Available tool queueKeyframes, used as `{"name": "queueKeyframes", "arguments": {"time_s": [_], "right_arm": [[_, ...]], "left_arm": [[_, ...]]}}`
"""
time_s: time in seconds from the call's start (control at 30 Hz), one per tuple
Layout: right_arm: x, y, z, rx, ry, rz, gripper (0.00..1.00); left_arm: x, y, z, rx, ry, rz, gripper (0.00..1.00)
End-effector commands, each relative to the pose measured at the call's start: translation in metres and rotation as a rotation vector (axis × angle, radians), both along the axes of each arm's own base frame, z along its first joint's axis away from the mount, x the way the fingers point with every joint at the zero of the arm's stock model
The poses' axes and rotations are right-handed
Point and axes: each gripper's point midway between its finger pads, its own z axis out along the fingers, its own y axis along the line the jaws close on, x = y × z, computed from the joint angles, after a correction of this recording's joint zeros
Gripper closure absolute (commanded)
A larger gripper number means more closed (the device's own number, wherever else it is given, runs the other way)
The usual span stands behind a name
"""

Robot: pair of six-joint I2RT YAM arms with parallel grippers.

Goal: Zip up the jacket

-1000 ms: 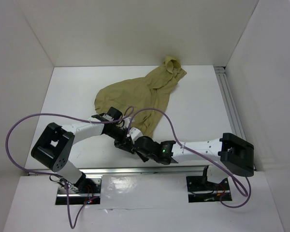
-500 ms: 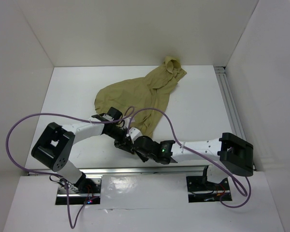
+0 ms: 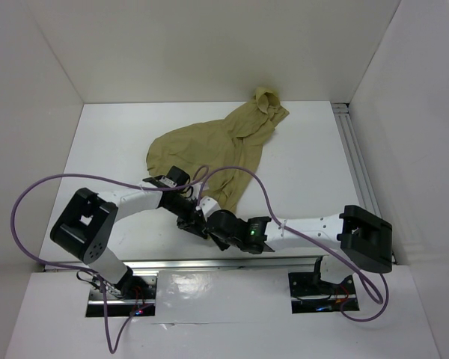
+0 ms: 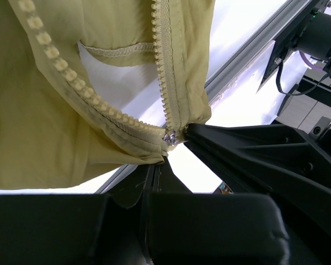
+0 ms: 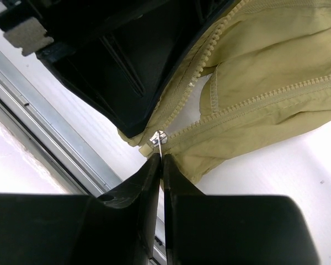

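Olive-tan thin fabric hooded jacket (image 3: 217, 146) lies crumpled on the white bench (image 3: 307, 172), hood at the far right, hem nearest the arms. Small silver zip slider (image 4: 170, 138) sits at the bottom of the hem; the two rows of pale zip teeth (image 4: 166, 66) spread apart above it. Left hand (image 4: 154, 168) pinched shut on hem fabric under the slider. Right hand (image 5: 161, 161) closed on the slider's pull. Judgement: zip seated at the bottom, whole run left to close

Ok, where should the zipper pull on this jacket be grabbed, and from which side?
Pinch the metal zipper pull from the hem side of the jacket: it sits at the bottom edge, where both tooth rows meet and spread apart above.
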Motion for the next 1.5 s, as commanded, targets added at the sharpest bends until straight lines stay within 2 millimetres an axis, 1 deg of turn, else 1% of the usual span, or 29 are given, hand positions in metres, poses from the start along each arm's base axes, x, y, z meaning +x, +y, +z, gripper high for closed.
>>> {"name": "queueKeyframes", "arguments": {"time_s": [0.0,0.03,0.23,0.3,0.37,0.4,0.5,0.53,0.57,0.7,0.73,0.83,0.9,0.93,0.97,1.0,1.03,1.1,1.17,1.2,1.23,1.3,1.33,1.37,1.4,1.43,1.47], "right_arm": [[0.01,0.01,0.029,0.071,-0.034,-0.036,0.85],[0.013,0.008,0.029,0.071,-0.035,-0.045,0.81],[0.014,0.01,0.027,0.071,-0.035,-0.045,0.81],[0.013,0.011,0.026,0.073,-0.028,-0.039,0.79],[0.011,0.011,0.022,0.065,-0.018,-0.031,0.9],[0.011,0.011,0.022,0.065,-0.018,-0.031,0.93],[0.011,0.011,0.022,0.065,-0.018,-0.031,0.95],[0.014,0.013,0.026,0.071,-0.029,-0.04,0.98],[0.014,0.013,0.029,0.08,-0.032,-0.04,1.0],[0.014,0.013,0.03,0.08,-0.032,-0.04,1.0],[0.014,0.013,0.03,0.08,-0.032,-0.04,0.97],[0.009,0.012,0.025,0.075,-0.013,-0.024,0.75],[0.012,0.013,0.026,0.082,-0.016,-0.018,0.68],[0.009,0.014,0.026,0.082,-0.009,0.001,0.67],[0.009,0.014,0.022,0.074,-0.005,0.001,0.63],[0.009,0.014,0.022,0.074,-0.005,0.001,0.61],[0.006,0.013,0.015,0.06,0.012,0.013,0.61],[0.008,0.01,0.013,0.06,0.012,0.004,0.61],[0.01,0.009,0.009,0.053,0.022,0.001,0.57],[0.007,0.008,0.005,0.048,0.034,0.01,0.57],[0.008,0.01,0.007,0.056,0.025,0.017,0.57],[0.008,0.01,0.005,0.063,0.038,0.023,0.52],[0.007,0.009,0.004,0.066,0.037,0.023,0.45],[0.005,0.011,0.007,0.078,0.042,0.033,0.41],[0.009,0.009,0.007,0.078,0.042,0.024,0.41],[0.009,0.009,0.007,0.074,0.037,0.03,0.44],[0.008,0.012,0.008,0.086,0.041,0.039,0.49]], "left_arm": [[-0.001,-0.001,0.004,-0.023,0.003,-0.021,1.0],[-0.001,-0.001,0.004,-0.023,0.003,-0.021,1.0],[-0.002,-0.002,0.005,-0.03,0.007,-0.023,1.0],[-0.002,-0.002,0.005,-0.03,0.007,-0.023,1.0],[-0.002,-0.002,0.005,-0.03,0.007,-0.023,1.0],[-0.002,-0.002,0.005,-0.03,0.007,-0.023,1.0],[-0.005,-0.001,0.003,-0.026,0.015,-0.023,1.0],[-0.005,-0.001,0.003,-0.026,0.015,-0.023,1.0],[-0.005,-0.001,0.003,-0.026,0.015,-0.023,1.0],[-0.003,-0.002,0.003,-0.03,0.007,-0.023,1.0],[-0.003,-0.002,0.003,-0.03,0.007,-0.023,1.0],[-0.003,-0.002,0.003,-0.03,0.007,-0.023,1.0],[-0.003,-0.002,0.003,-0.03,0.007,-0.023,1.0],[-0.003,-0.002,0.003,-0.03,0.007,-0.023,1.0],[-0.003,-0.002,0.003,-0.03,0.007,-0.023,1.0],[-0.003,-0.002,0.003,-0.03,0.007,-0.023,1.0],[-0.003,-0.002,0.003,-0.03,0.007,-0.023,1.0],[-0.003,-0.002,0.003,-0.03,0.007,-0.023,1.0],[-0.004,-0.002,0.004,-0.038,0.011,-0.026,1.0],[-0.004,-0.002,0.004,-0.038,0.011,-0.026,1.0],[-0.004,-0.002,0.004,-0.038,0.011,-0.026,1.0],[-0.004,-0.002,0.004,-0.038,0.011,-0.026,1.0],[-0.004,-0.002,0.004,-0.038,0.011,-0.026,1.0],[-0.004,-0.002,0.004,-0.038,0.011,-0.026,1.0],[-0.004,-0.002,0.004,-0.038,0.011,-0.026,1.0],[-0.004,-0.002,0.004,-0.038,0.011,-0.026,1.0],[-0.004,-0.002,0.004,-0.038,0.011,-0.026,1.0]]}}
